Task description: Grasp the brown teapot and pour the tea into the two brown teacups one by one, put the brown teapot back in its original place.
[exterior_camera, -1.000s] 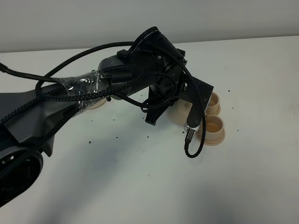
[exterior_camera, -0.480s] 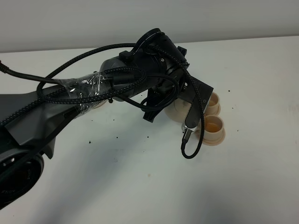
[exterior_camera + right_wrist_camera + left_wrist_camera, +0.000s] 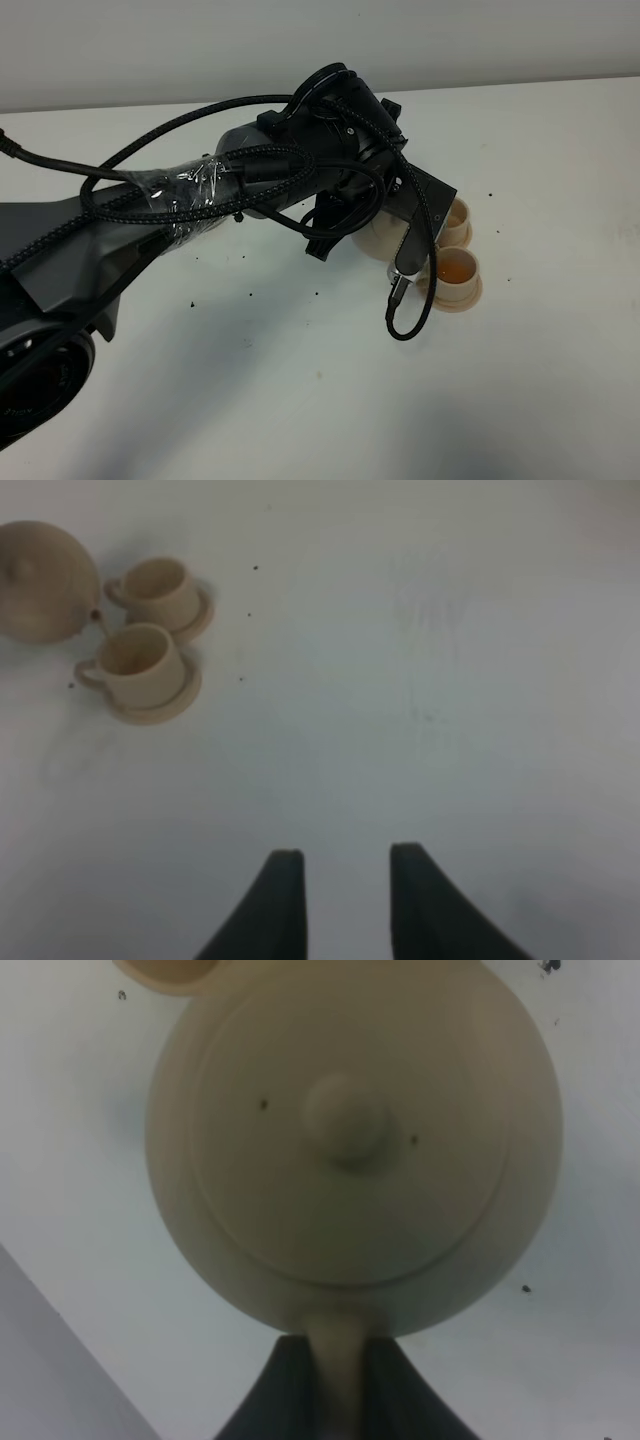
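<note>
The brown teapot (image 3: 379, 240) hangs just left of the two brown teacups, most of it hidden under my left arm. In the left wrist view I look down on the teapot (image 3: 350, 1150) and its knobbed lid, and my left gripper (image 3: 337, 1385) is shut on the loop handle. The near teacup (image 3: 456, 272) stands on its saucer with amber tea in it. The camera bracket partly covers the far teacup (image 3: 458, 220). The right wrist view shows the teapot (image 3: 42, 580), both teacups (image 3: 135, 662) (image 3: 157, 588), and my right gripper (image 3: 340, 900) open over bare table. The original place is hidden.
The white table (image 3: 520, 380) carries scattered dark specks. My left arm (image 3: 200, 195), with its taped black cables, stretches from the lower left across the middle. A cable loop (image 3: 405, 320) dangles beside the near teacup. A pale wall borders the far edge.
My left arm has drawn the teapot slightly left and back from the near teacup, which now shows more. The right gripper's earlier position is not shown.
</note>
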Robot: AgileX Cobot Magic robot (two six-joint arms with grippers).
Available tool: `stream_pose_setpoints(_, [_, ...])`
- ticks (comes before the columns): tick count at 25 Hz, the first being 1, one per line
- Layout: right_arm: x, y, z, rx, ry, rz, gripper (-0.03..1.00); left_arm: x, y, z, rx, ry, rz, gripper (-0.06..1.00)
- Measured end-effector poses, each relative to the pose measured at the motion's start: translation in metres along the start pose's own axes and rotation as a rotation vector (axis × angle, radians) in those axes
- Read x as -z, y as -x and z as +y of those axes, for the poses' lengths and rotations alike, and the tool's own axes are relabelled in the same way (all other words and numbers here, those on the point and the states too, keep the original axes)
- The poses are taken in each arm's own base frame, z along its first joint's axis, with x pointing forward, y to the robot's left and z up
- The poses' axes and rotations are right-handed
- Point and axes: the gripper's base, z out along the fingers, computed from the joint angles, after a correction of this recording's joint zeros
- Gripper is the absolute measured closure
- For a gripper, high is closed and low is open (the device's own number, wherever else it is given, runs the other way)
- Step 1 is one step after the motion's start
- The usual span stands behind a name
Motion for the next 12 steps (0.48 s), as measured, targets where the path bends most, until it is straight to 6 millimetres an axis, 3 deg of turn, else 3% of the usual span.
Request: stream_pose_setpoints(12, [0.0000, 0.0000, 0.0000, 0.000, 0.000, 0.000, 0.73, 0.0018, 0.0019, 0.0014, -0.040, 0.025, 0.028, 0.79])
